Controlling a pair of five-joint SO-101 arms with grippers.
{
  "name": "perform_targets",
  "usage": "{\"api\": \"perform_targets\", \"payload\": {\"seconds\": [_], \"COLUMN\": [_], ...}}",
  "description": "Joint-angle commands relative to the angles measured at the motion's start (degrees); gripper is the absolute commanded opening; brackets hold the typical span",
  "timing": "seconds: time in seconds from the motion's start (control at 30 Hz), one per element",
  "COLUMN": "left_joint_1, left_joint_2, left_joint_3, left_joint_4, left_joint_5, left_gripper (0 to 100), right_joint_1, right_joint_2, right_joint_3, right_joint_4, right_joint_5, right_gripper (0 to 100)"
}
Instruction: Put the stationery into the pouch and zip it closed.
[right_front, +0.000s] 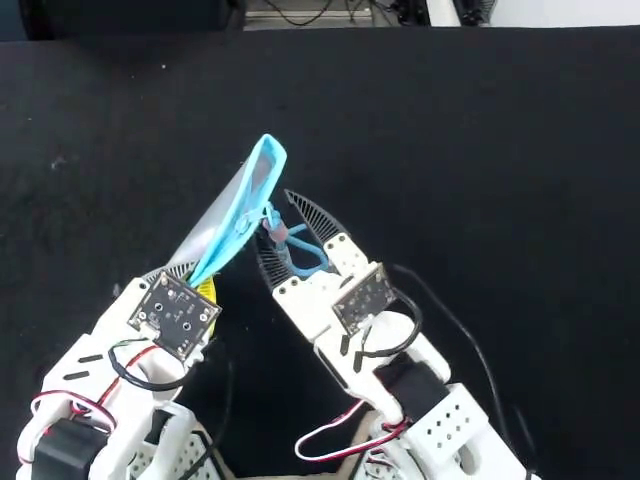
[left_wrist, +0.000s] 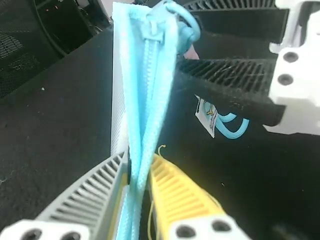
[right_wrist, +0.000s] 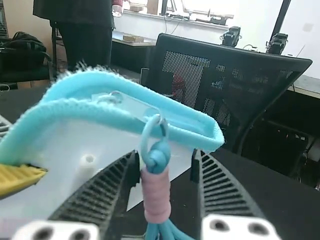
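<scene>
A clear pouch (right_front: 240, 205) with a light-blue zipper band is held up off the black table, tilted toward the far side. My left gripper (right_front: 195, 278) is shut on its near end; in the left wrist view the grey and yellow fingers (left_wrist: 172, 192) pinch the zipper band (left_wrist: 145, 75). My right gripper (right_front: 275, 218) is open. Its black fingers (right_wrist: 107, 187) stand either side of the zipper pull (right_wrist: 156, 195), a pink bead on a blue cord hanging from the slider, with gaps on both sides. What the pouch (right_wrist: 100, 130) holds cannot be made out.
The black table cloth (right_front: 480, 150) spreads wide beyond and to both sides of the arms. A blue cord loop with a small tag (left_wrist: 220, 122) hangs below the right gripper (left_wrist: 187, 40). A mesh office chair (right_wrist: 225, 75) stands behind the table.
</scene>
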Motion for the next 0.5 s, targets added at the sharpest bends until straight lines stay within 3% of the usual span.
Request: {"api": "perform_targets", "payload": {"seconds": [0.0,0.47], "left_joint_1": [-0.3,-0.3], "left_joint_2": [0.3,0.3], "left_joint_3": [2.4,2.4], "left_joint_4": [1.7,1.7], "left_joint_5": [0.1,0.1], "left_gripper": [3,3], "right_joint_1": [0.6,0.9], "right_joint_2": [0.2,-2.4], "right_joint_3": [-3.2,-2.9], "right_joint_4": [-3.0,-3.4], "right_joint_5": [-0.4,-0.4], "right_gripper": [17.2,17.2]}}
